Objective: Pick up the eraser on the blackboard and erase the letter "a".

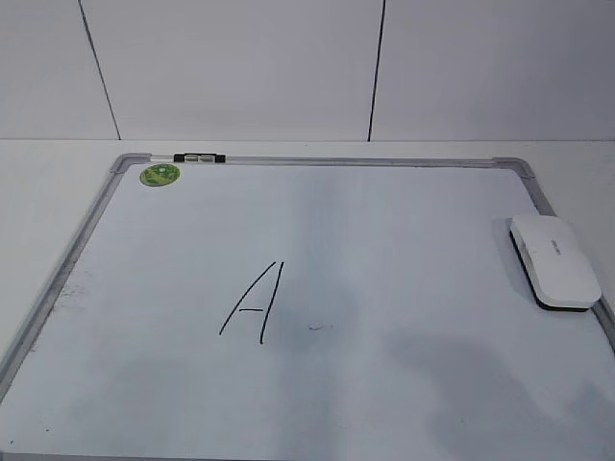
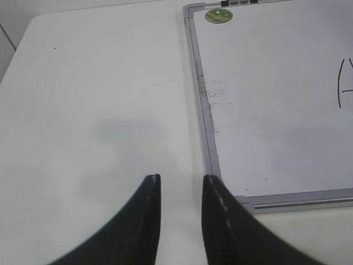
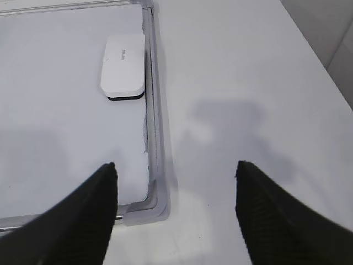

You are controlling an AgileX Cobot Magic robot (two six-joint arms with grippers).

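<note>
The blackboard (image 1: pixel 384 230) is a white dry-erase board with a grey frame, lying flat on the table. The white eraser (image 1: pixel 553 260) with its black felt underside lies on the board by the right frame; it also shows in the right wrist view (image 3: pixel 123 67). A tall capital "A" (image 1: pixel 253 303) is drawn at the middle. No lowercase "a" shows; only a faint tiny mark (image 1: pixel 315 327) lies right of the "A". My left gripper (image 2: pixel 181 179) is slightly open and empty, over the table left of the board's near corner. My right gripper (image 3: pixel 175 165) is wide open and empty over the board's near right corner.
A green round sticker (image 1: pixel 159 175) sits at the board's far left corner, beside a black clip (image 1: pixel 198 157) on the top frame. White table (image 2: pixel 94 99) surrounds the board. A white panelled wall (image 1: pixel 288 67) stands behind.
</note>
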